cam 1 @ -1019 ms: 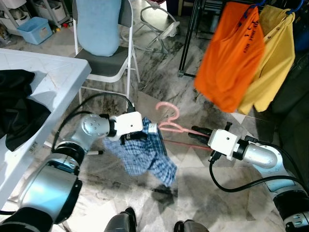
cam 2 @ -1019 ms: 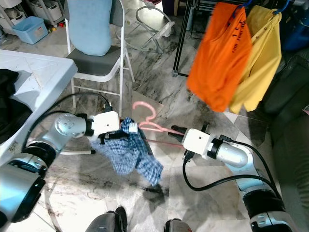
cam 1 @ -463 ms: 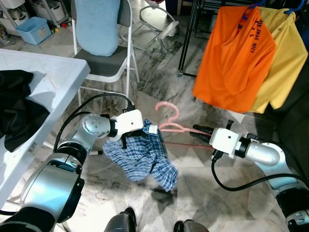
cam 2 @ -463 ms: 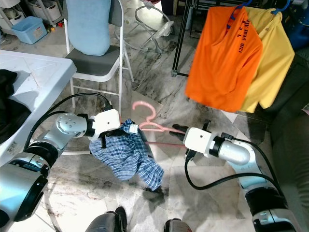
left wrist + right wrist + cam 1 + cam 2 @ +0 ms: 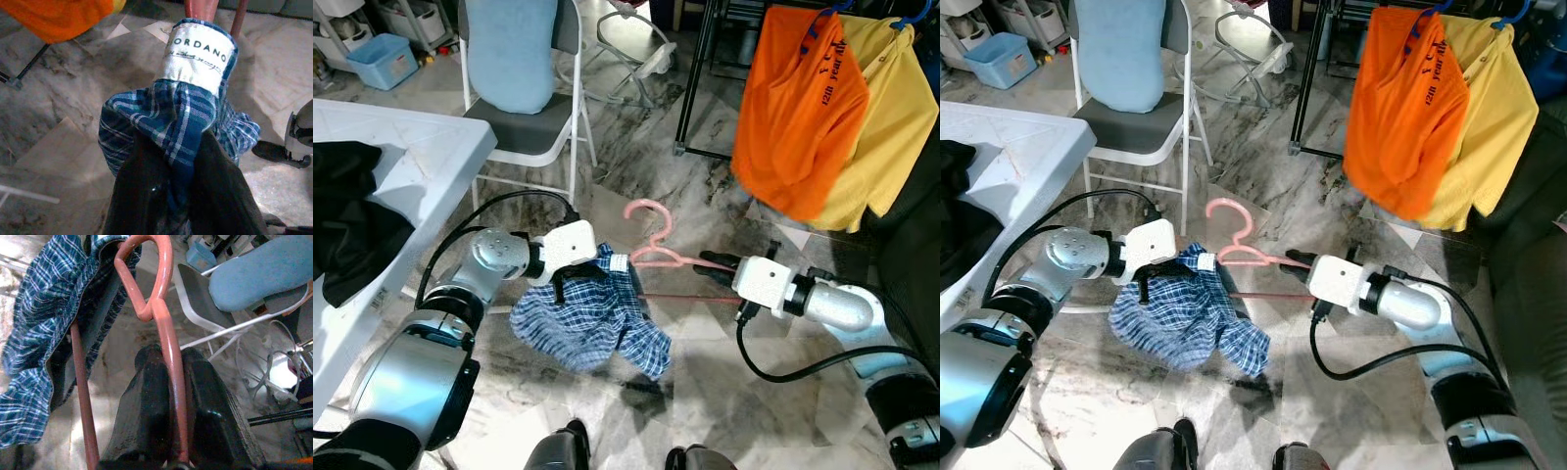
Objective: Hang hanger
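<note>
A pink hanger (image 5: 658, 235) hangs in the air between my two arms, hook upward, above the marble floor. My right gripper (image 5: 709, 264) is shut on the hanger's right shoulder bar (image 5: 168, 357). A blue plaid shirt (image 5: 592, 318) droops from the hanger's left end. My left gripper (image 5: 595, 270) is shut on the shirt's collar, by its white label (image 5: 196, 59). An orange shirt (image 5: 803, 98) and a yellow shirt (image 5: 881, 108) hang on a dark rack at the upper right.
A white folding table (image 5: 406, 162) with black cloth (image 5: 347, 220) stands at the left. Behind it is a folding chair (image 5: 524, 127) with a light blue cushion. The rack's black leg (image 5: 695, 83) stands ahead. A dark sofa (image 5: 911, 235) is at the right.
The plaid shirt has spread and swung left under the hanger. The orange shirt on the rack has swung and turned narrower. Both grippers keep their hold.
</note>
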`<state>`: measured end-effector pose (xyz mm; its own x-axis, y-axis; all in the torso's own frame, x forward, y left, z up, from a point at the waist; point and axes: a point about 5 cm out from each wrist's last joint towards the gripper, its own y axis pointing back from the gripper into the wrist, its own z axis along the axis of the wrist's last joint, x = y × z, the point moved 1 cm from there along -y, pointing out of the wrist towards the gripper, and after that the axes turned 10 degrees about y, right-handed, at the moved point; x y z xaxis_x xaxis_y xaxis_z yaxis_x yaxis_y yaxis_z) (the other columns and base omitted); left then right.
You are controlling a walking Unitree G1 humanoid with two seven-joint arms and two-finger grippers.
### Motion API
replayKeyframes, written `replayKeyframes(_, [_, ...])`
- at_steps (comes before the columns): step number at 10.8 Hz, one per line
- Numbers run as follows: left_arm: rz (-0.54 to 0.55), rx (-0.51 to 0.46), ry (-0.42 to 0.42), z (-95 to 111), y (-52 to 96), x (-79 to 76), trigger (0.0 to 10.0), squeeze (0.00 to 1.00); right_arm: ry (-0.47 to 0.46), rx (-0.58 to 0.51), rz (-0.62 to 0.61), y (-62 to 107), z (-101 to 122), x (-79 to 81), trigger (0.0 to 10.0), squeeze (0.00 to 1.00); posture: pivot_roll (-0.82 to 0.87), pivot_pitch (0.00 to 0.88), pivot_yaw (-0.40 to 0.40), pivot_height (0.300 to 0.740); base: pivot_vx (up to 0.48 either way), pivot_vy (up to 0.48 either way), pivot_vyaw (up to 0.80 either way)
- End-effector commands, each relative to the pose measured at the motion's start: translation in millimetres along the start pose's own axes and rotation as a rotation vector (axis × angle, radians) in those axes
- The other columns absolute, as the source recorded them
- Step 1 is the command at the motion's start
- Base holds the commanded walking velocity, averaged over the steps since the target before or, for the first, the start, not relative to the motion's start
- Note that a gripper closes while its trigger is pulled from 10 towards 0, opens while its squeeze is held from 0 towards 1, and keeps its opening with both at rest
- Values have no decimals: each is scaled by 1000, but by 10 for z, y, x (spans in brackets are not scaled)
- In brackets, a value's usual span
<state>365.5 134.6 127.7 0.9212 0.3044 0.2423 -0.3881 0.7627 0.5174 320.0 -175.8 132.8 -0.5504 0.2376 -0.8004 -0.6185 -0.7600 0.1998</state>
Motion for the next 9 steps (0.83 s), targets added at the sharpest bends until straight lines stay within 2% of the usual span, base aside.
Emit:
replayKeyframes(1, [-9,11,72,-143,-25,-83,0,0,-20,-84,-115,-49,124,-208,10000,1000,-91,151,44,740,0,0,0])
replayKeyframes(3, [25,-2,141,-264,60,-82,0,0,42,-27,-88,19,63,-215,10000,1000,-104,143,44,740,0,0,0])
replayKeyframes(4, [52,4,159,-338,104,-86,0,0,58,-2,-108,71,42,-304,10000,1000,-102,142,39,740,0,0,0])
replayKeyframes(5, [100,-6,184,-405,152,-80,0,0,52,19,-167,122,22,-416,10000,1000,-93,141,37,740,0,0,0])
replayKeyframes(6, [122,-14,212,-463,181,-93,0,0,49,31,-198,147,4,-447,10000,1000,-87,142,38,740,0,0,0])
replayKeyframes(7, [171,-73,265,-485,196,-92,0,0,41,36,-213,154,-7,-446,10000,1000,-84,144,36,740,0,0,0])
replayKeyframes(8, [195,-83,266,-516,200,-110,0,0,40,46,-218,152,-29,-441,10000,1000,-78,149,32,740,0,0,0])
replayKeyframes(9, [274,-98,276,-552,230,-88,0,0,34,75,-262,147,-51,-472,10000,1000,-73,149,25,740,0,0,0])
